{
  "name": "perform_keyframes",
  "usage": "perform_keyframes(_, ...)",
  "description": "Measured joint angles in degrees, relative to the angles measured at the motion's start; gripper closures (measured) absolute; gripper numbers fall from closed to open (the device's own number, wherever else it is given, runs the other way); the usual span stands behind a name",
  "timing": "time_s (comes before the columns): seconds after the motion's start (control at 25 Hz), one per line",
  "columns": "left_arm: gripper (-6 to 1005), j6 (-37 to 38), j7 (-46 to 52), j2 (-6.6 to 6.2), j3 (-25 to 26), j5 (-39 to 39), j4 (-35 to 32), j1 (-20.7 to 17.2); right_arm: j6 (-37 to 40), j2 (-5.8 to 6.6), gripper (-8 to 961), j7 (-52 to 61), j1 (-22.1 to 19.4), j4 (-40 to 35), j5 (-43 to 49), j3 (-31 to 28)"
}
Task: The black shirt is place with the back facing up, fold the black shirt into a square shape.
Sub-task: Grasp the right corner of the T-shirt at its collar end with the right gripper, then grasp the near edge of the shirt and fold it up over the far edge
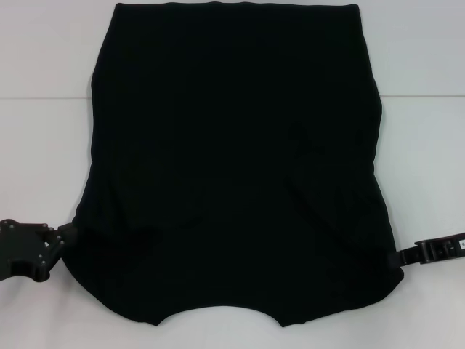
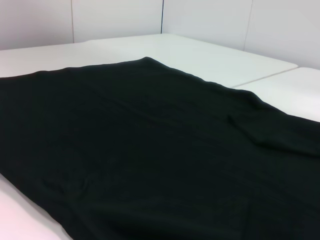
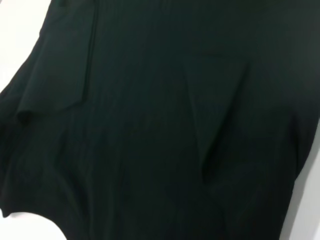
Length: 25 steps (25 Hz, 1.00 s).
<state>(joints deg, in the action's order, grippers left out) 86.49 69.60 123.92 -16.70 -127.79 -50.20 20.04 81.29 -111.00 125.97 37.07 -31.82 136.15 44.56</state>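
The large soft plain black cloth shirt (image 1: 236,167) is laid flat on the white bench (image 1: 43,145), collar curve nearest the robot, hem at the far side. Sleeves appear already tucked in; a folded flap is seen in the right wrist view, so the job is judged part done.

The left tool (image 1: 62,240) is set at the shirt's near left edge, cloth directly beside it and inward. The right tool (image 1: 407,256) is set at the near right edge, cloth directly inward of it too. Both tools are closed; whether either is gripping cloth cannot be told: fingertips are hidden at the dark fabric edge, and neither wrist view shows fingers.

Risks, as judged:
- Only the top layer may be pinched by a tool, so the tucked sleeve layer could slip out when lifted.
- Uneven lift between the two tools could skew the fold, giving a trapezoid rather than a square.
- Creases seen mid-cloth in both wrist views could be trapped under the fold.
- Limp cloth could sag between the tools and drag across the bench, shifting the far hem.
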Motion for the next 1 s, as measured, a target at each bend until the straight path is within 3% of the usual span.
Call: perform_keyframes(1.0,994,6.0,1.5,0.0,1.7,0.0,-1.0,-1.2,2.9,1.11,954,-1.9,-4.0,-2.0,-0.3,-1.8)
